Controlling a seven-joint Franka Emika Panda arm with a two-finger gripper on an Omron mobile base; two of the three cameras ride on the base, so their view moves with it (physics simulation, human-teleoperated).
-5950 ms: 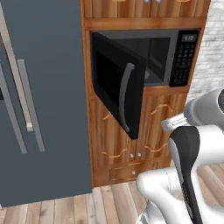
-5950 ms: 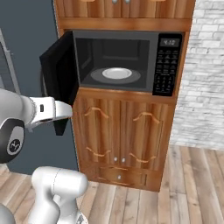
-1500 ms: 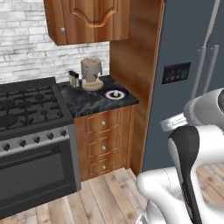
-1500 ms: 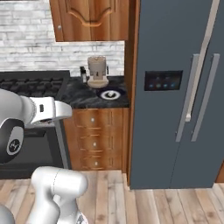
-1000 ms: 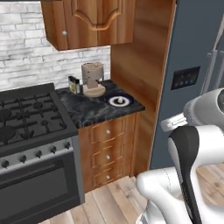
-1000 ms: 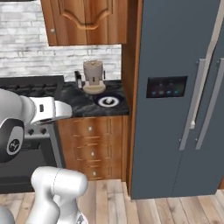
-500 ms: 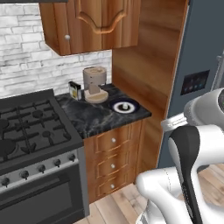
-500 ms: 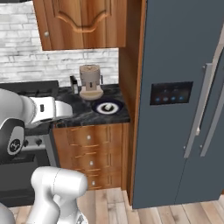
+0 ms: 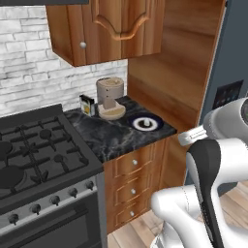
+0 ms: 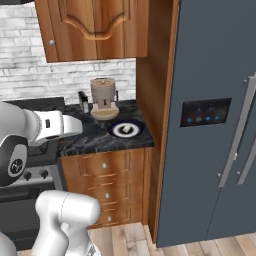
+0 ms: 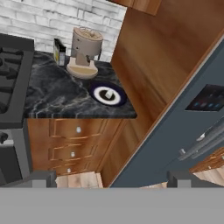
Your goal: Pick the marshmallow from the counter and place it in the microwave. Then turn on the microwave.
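With the jaws (image 11: 109, 181) wide open and empty, well short of the surface (image 11: 52, 98), bring them down straight over the marshmallow (image 11: 108, 94) lying on the dish (image 11: 97, 97), closing gently on the soft lump.

Counter (image 9: 116, 138) (dark stone) bears dish (image 9: 146, 123).

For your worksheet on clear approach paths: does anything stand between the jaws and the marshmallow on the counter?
Nothing visible blocks it. The marshmallow lies on a dark-rimmed plate near the counter front edge; the beige jar-like appliance stands behind it, out of the path.
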